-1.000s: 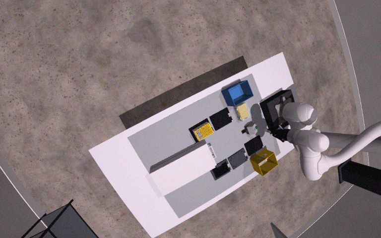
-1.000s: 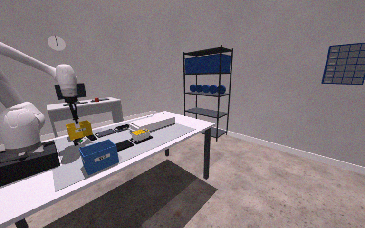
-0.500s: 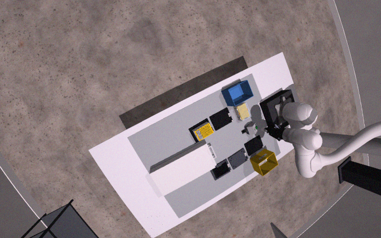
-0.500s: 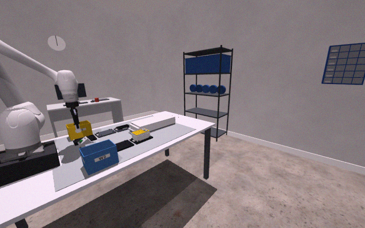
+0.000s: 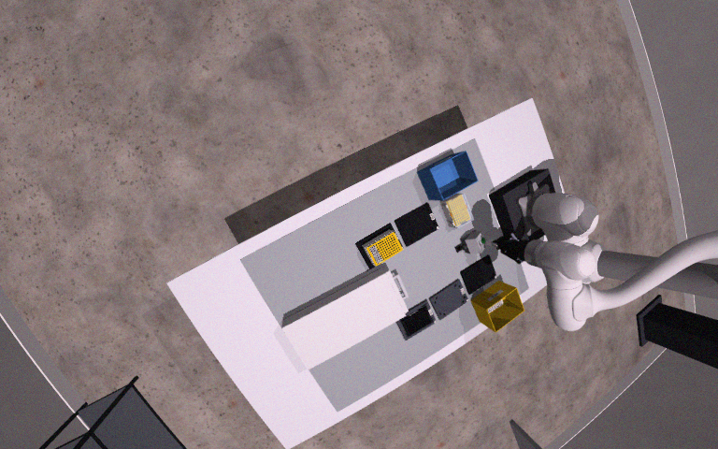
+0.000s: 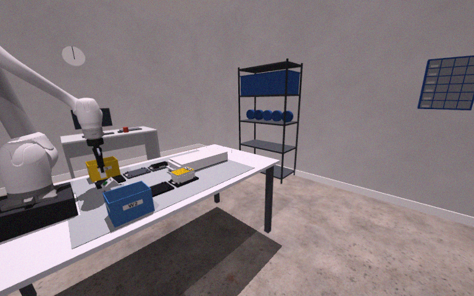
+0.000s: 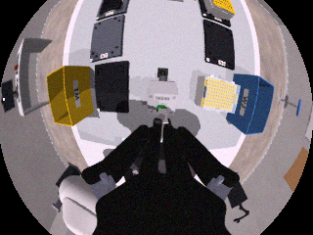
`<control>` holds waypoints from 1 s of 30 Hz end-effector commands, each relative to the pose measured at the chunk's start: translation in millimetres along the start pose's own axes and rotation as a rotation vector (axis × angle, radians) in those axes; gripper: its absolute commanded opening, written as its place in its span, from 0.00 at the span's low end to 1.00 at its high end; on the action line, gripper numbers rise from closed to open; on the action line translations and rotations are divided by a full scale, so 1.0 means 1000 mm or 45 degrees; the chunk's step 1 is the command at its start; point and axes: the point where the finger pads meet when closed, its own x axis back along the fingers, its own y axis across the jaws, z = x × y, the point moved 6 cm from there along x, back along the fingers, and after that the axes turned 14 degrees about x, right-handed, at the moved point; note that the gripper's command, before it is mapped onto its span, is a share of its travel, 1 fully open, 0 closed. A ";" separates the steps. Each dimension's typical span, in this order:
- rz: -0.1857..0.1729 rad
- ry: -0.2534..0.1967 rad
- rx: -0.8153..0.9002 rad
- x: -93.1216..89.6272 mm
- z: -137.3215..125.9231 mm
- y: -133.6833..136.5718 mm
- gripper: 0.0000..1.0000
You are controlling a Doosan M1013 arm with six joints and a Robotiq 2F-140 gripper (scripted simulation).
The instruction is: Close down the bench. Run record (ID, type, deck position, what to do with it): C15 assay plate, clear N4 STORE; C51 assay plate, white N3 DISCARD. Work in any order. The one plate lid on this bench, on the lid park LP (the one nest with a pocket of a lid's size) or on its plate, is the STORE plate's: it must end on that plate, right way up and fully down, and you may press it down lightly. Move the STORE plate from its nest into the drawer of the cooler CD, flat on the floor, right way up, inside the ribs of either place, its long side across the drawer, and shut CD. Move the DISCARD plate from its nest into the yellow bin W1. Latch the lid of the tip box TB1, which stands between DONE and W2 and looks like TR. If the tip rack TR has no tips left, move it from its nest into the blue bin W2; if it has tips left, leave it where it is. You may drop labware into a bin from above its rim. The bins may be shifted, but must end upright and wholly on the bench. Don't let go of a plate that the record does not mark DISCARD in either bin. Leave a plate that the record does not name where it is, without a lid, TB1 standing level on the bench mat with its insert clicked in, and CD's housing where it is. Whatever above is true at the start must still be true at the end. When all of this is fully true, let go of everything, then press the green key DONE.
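Pointing straight down, the gripper (image 7: 160,119), fingers together and holding nothing, covers the green key DONE (image 7: 160,108); the wrist and top views show it.

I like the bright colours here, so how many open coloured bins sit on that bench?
2. The blue bin W2 sits at the bench's end by the arm's base, next to a tip box. The yellow bin sits near the opposite long edge. None appears hidden.

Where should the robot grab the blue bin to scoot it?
Probably a thin side wall at the rim, coming straight down: the blue bin stands upright with an open top, so one finger fits inside, one outside. The gripper is shut, so it must open first.
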 end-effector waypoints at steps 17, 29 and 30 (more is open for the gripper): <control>0.000 0.000 0.000 -0.018 0.000 0.000 0.00; 0.000 0.000 0.000 -0.025 0.000 0.000 0.00; 0.000 0.000 0.000 -0.025 0.000 0.000 0.00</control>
